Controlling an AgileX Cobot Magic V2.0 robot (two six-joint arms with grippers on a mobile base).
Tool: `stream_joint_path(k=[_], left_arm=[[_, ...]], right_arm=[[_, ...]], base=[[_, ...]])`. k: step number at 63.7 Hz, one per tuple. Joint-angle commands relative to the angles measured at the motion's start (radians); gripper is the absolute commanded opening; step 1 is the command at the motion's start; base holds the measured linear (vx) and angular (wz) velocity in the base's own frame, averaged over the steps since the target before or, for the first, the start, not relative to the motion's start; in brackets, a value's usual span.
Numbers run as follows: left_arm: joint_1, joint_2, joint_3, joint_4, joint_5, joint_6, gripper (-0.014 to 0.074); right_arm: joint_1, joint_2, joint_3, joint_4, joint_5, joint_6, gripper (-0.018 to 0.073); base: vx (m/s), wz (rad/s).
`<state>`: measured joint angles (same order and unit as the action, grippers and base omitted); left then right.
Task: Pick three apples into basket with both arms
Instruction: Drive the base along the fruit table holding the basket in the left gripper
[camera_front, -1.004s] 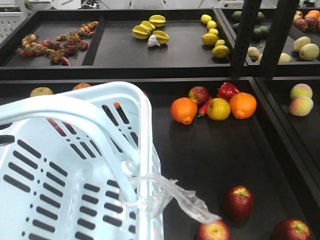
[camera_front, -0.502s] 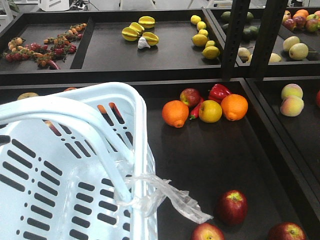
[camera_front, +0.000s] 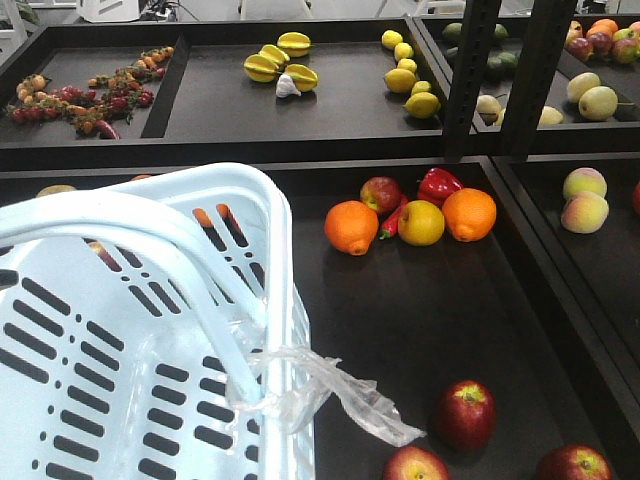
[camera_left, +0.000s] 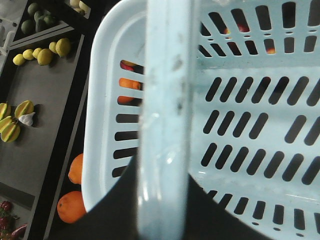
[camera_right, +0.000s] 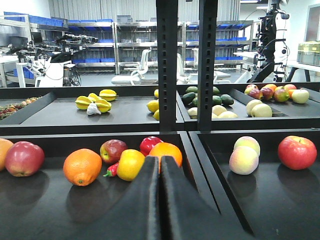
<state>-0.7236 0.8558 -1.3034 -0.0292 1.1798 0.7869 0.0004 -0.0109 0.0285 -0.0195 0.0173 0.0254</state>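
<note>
Black shelf trays (camera_front: 420, 310), right end effector (camera_right: 159, 165) closed, left end effector (camera_left: 162, 205) clamped on basket handle (camera_left: 165, 100).

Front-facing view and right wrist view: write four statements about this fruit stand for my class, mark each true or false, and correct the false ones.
1. Three dark red apples lie on the tray to the right of the basket. True.
2. The right gripper holds an apple. False: it is shut on nothing.
3. A scrap of clear film hangs from the basket's handle. True.
4. The two oranges touch each other. False: a yellow fruit sits between them.
</note>
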Motion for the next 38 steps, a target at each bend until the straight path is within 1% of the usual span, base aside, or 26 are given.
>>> stream_joint_path(k=[1, 38], left_arm=[[-0.007, -0.007, -0.032, -0.015, -0.084, -0.014, -0.0006], [-0.007, -0.007, -0.032, -0.015, -0.084, -0.014, -0.0006]], right_arm=[[0.0, -0.01, 0.013, -0.004, -0.073, -0.008, -0.0009], [0.0, -0.01, 0.013, -0.004, -0.074, -0.008, -0.0009]], base=[[0.0, 0.0], [0.0, 0.0]])
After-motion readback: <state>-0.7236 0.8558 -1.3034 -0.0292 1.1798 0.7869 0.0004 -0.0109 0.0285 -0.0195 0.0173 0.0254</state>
